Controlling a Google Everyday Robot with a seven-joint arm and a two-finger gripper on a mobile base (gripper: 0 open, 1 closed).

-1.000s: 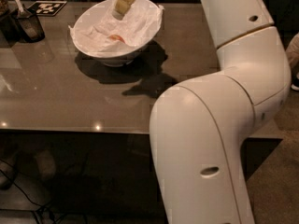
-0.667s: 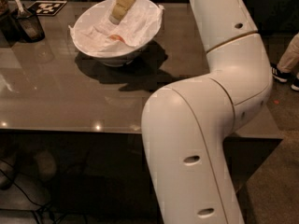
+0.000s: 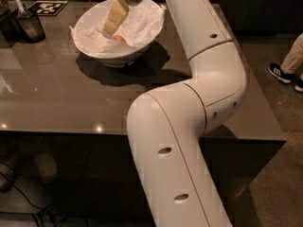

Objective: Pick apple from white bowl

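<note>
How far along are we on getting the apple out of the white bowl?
Done: nothing yet. The gripper is still above the white bowl, coming down toward the apple. In hand: the approach. Left: the grasp and the lift. The apple lies low on the paper lining, not yet raised above the rim.

White arm [image 3: 189,141] with oval holes; cream claw [image 3: 110,30] above white bowl [image 3: 120,58].
</note>
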